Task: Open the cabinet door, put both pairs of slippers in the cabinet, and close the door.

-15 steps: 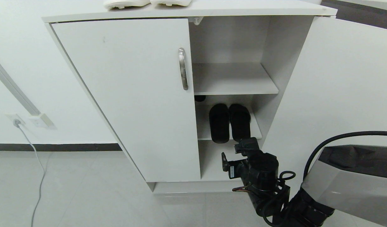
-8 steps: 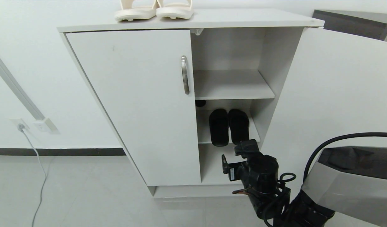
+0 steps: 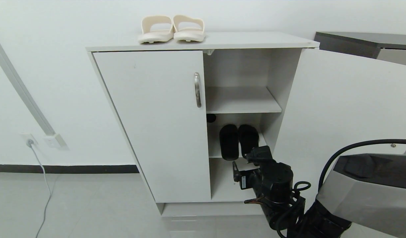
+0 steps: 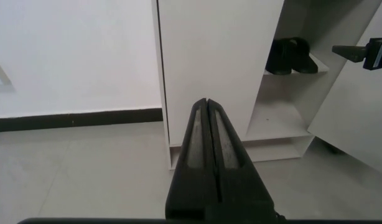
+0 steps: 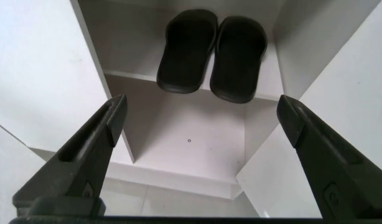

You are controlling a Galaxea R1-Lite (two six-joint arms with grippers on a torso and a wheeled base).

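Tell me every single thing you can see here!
White two-door cabinet: one, white, against the white wall.
Closed left door: one, white, front of the cabinet.
Silver metal handle: one, silver, upright on the closed left door's edge.
Open right door: one, white, swung out on the robot's right.
Black slide slippers: one pair, black, side by side on the middle shelf inside.
Cream slide slippers: one pair, cream, on top of the cabinet.
White wall socket: one, white, low on the wall at left, grey cable plugged in.
Left tool: one, black, shut and empty, low, facing the cabinet.
Right tool: one, black, open and empty, just outside the cabinet opening, facing the black slippers.
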